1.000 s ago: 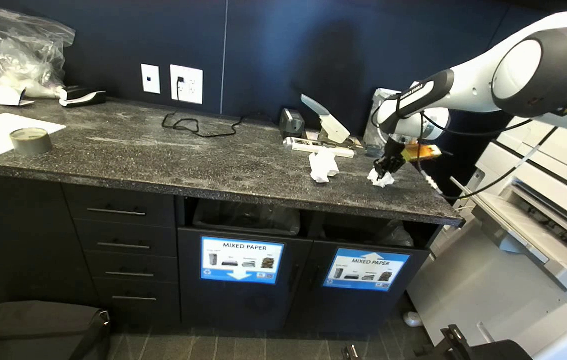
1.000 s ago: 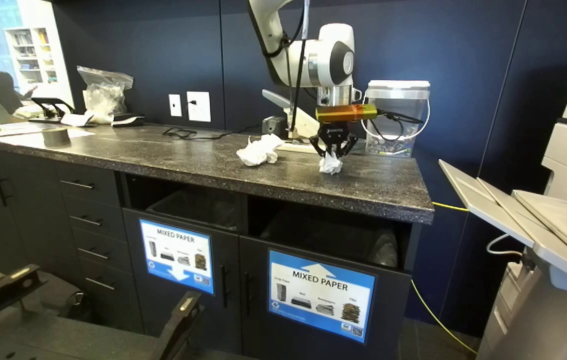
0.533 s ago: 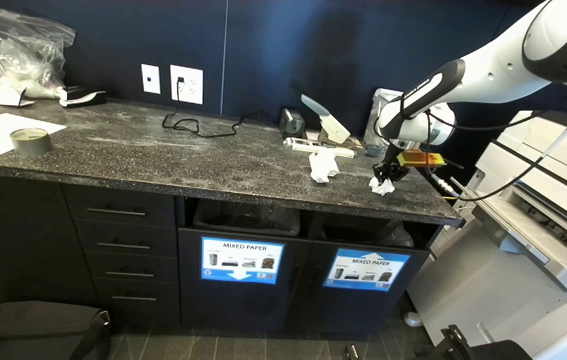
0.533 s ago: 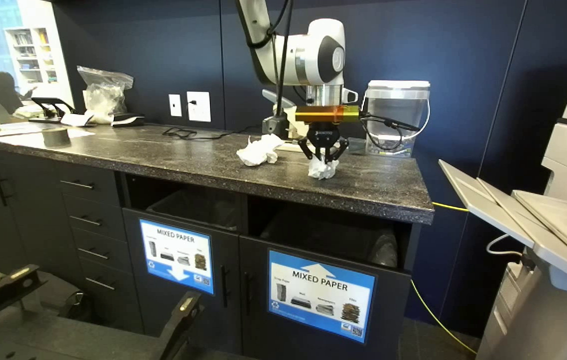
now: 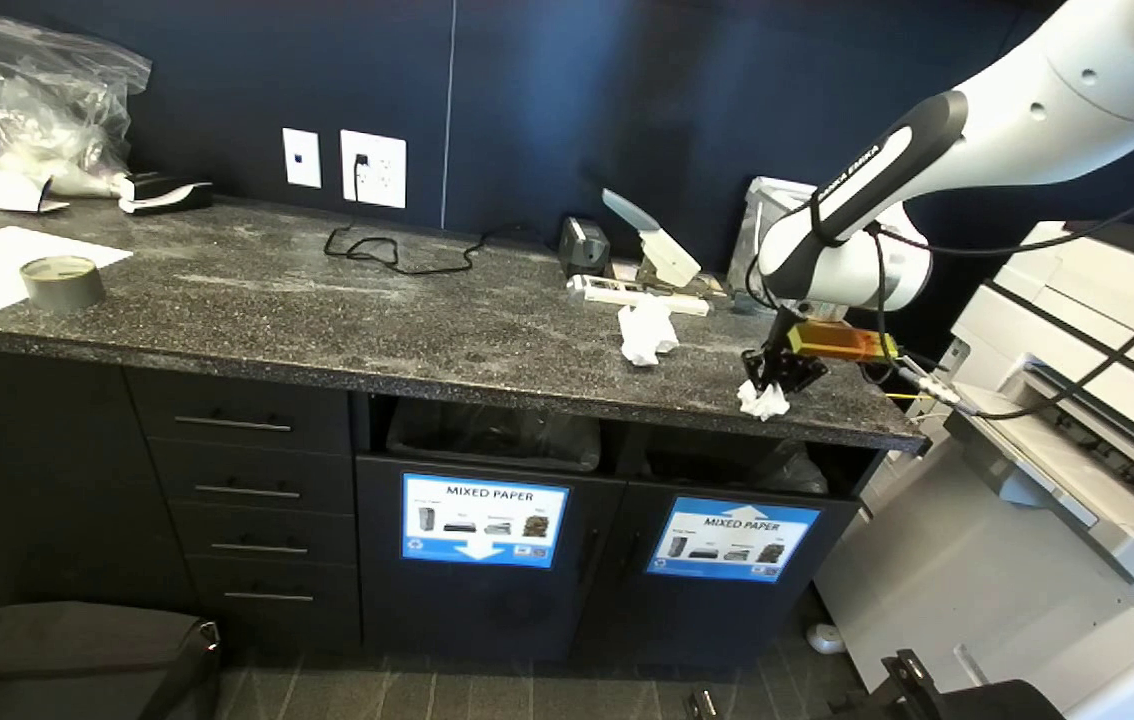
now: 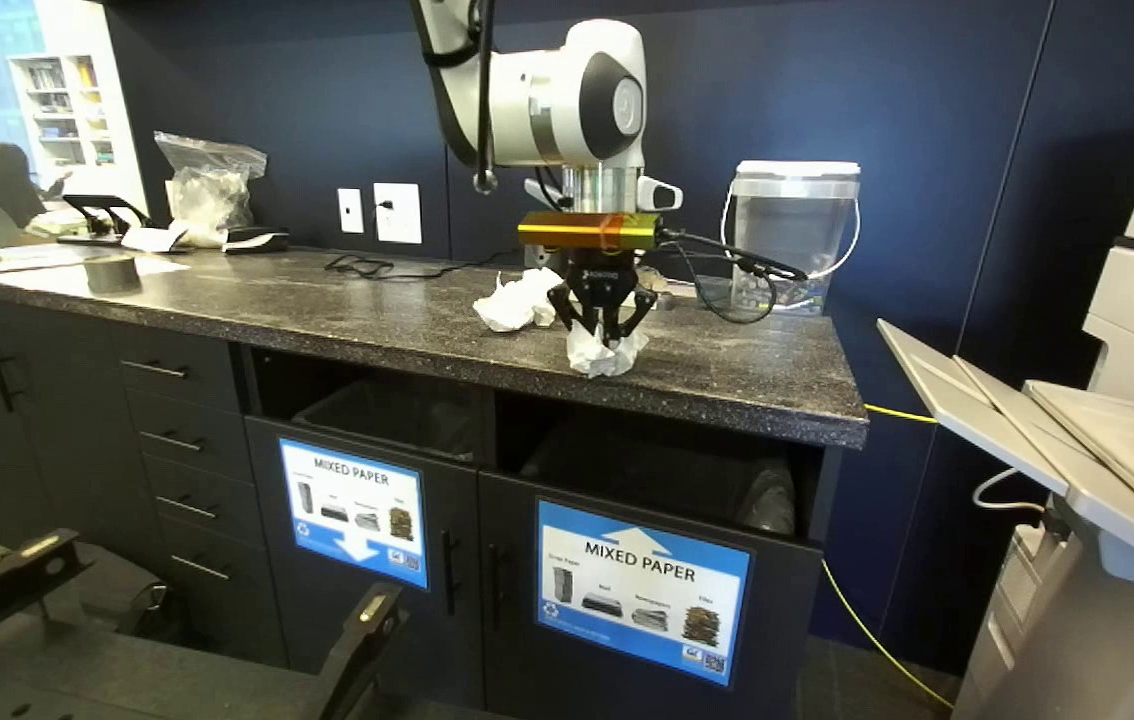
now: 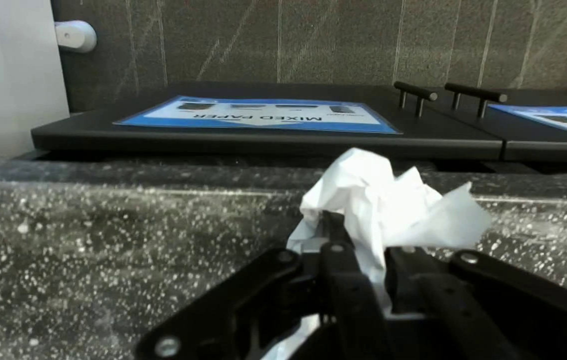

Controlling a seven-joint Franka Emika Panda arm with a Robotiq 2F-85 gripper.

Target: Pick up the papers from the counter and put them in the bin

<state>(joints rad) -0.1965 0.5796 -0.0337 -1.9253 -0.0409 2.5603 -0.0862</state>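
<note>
- A white scrap (image 6: pixel 595 362) is gripped now! It is pinched by the gripper (image 6: pixel 601 342), whose fingers are drawn almost together, with crumpled paper spilling out past the tips.
- That scrap is held right by the front edge of the counter (image 5: pixel 327 310); whether the stone is touched cannot be told.
- A loose scrap (image 5: pixel 647 332) is seen further back on the counter, just in front of a white device (image 5: pixel 667 262).
- Below, one bin (image 6: pixel 777 610) is marked MIXED PAPER, arrow up; clear plastic (image 6: pixel 767 500) is bunched at one end of its slot, the depths too dark to be read.
- Next door, a twin bin (image 5: pixel 477 620) is marked the same, arrow down, and a liner (image 5: pixel 567 435) can be made out inside.
- Against the wall, a lidded pail (image 6: pixel 797 225) is lined at the bottom with small mixed bits (image 6: pixel 777 298).
- At the far end, a clear bag (image 5: pixel 47 110) is filled with something whitish, its nature not made out.
- Four drawers (image 5: pixel 247 465) are closed beside the bins.
</note>
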